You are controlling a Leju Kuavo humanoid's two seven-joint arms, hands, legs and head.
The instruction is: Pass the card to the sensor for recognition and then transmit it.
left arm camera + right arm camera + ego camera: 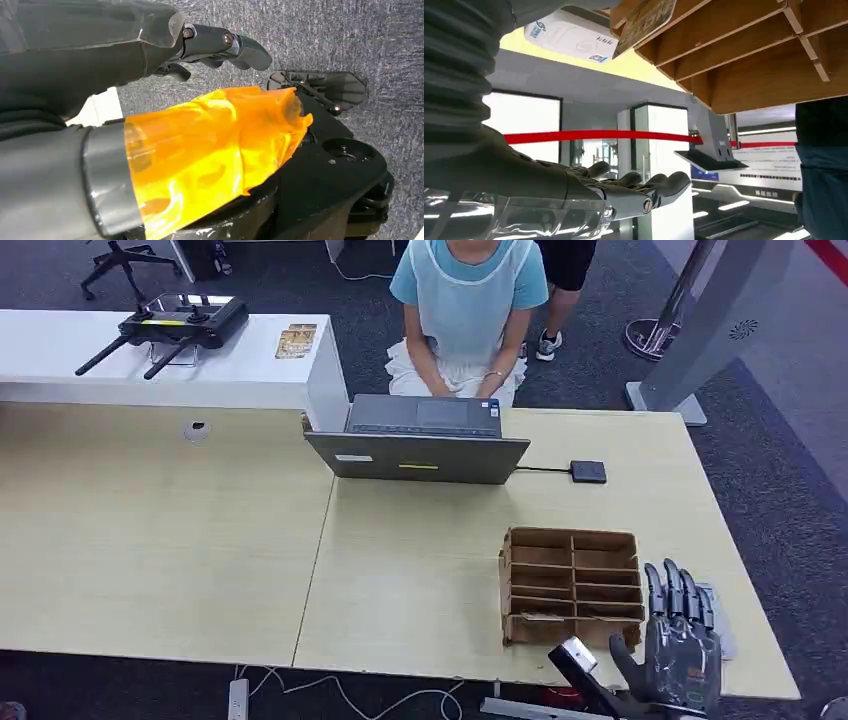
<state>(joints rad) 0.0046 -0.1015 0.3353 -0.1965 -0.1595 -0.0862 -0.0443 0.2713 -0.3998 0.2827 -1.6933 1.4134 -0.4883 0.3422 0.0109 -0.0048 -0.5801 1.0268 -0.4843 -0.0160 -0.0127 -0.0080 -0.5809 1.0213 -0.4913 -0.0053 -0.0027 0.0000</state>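
Right, left to right. Far left of the surface (150, 540) is bare wood, with a white counter (150, 365) behind it carrying a black controller with antennas (180, 325). Centre: an open laptop (420, 445) with a person (465, 310) seated behind it; a cable runs from it to a small black box (588, 471), probably the sensor, though I can't confirm that.

Next, near the front edge, sits the brown divided card holder (572, 585). In the right wrist view a tan card (644, 20) stands in one of its slots, and a white printed device (574, 35) lies on the surface just beside the holder.

The right hand (680, 640) hovers just right of the holder, fingers straight and spread, holding nothing. The left hand (220, 45) hangs down by the carpet, fingers loosely extended, nothing in it.

Handling, my judgement: the card is thin, light, stiff and slick. Lying flat it is hard to get under, so pinch it across the faces by an exposed edge. A slotted card offers its top edge, which is the easiest place to grip. Light squeeze only, as it could slip or flex.
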